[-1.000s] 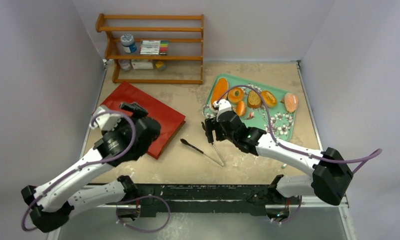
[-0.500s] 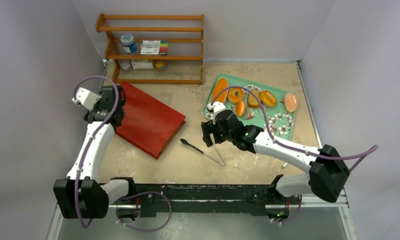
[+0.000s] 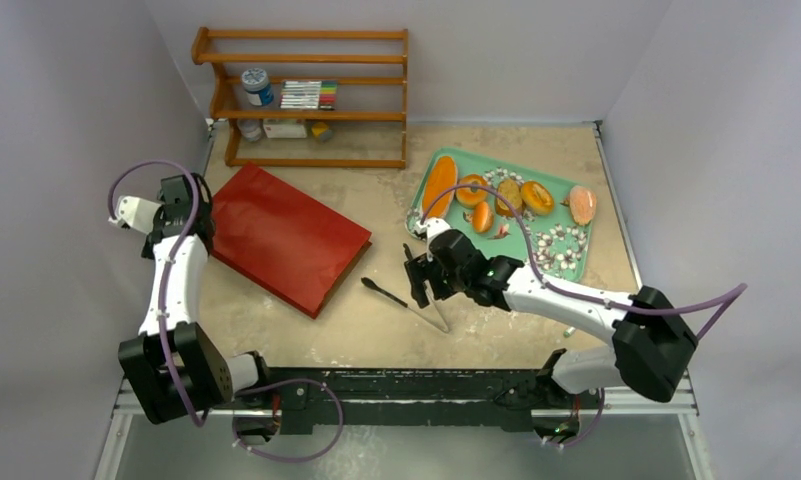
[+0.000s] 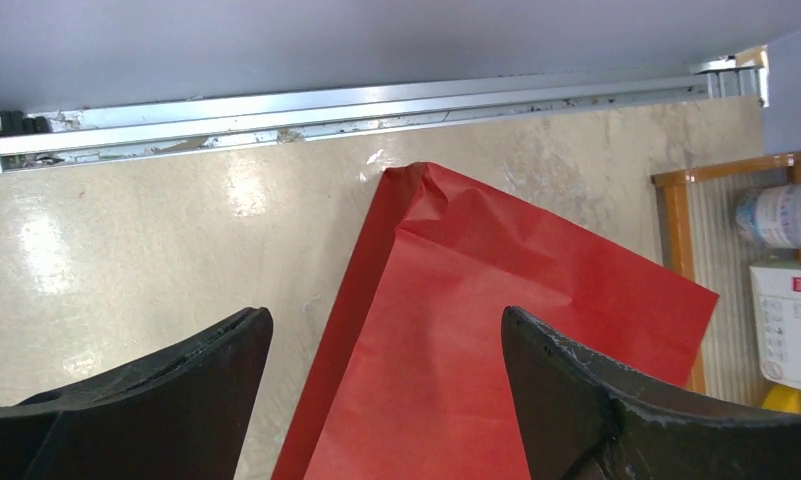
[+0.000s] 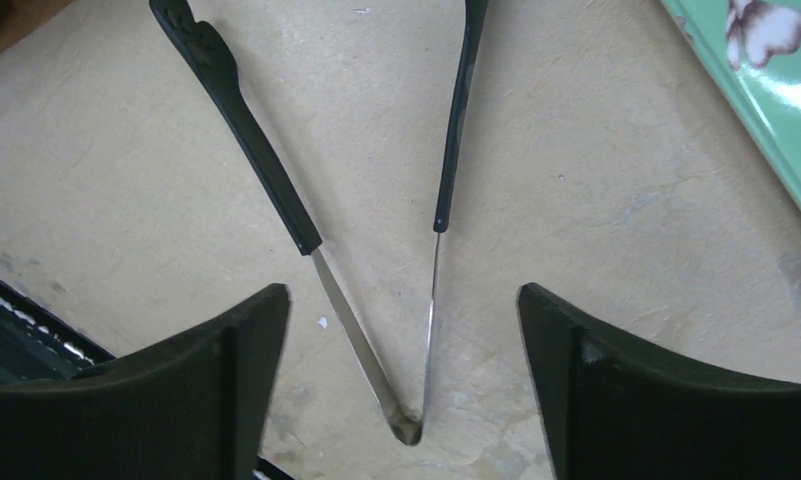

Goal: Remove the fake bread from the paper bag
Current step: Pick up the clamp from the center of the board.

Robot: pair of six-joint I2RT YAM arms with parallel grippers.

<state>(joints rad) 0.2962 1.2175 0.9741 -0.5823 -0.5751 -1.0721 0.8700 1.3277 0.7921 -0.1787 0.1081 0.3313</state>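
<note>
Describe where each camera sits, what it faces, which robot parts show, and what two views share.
Top external: high behind the robot, looking down on the table; left arm and right arm show.
Left wrist: on the left arm, looking down at the red bag; left gripper open at bottom.
Right wrist: on the right arm, looking down at the tongs; right gripper open at bottom.
Shared: bag in top and left wrist; tongs and tray in top and right wrist.

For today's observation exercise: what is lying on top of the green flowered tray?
Several orange-brown fake bread pieces lie on the tray; the right arm covers part of its near edge.
</note>
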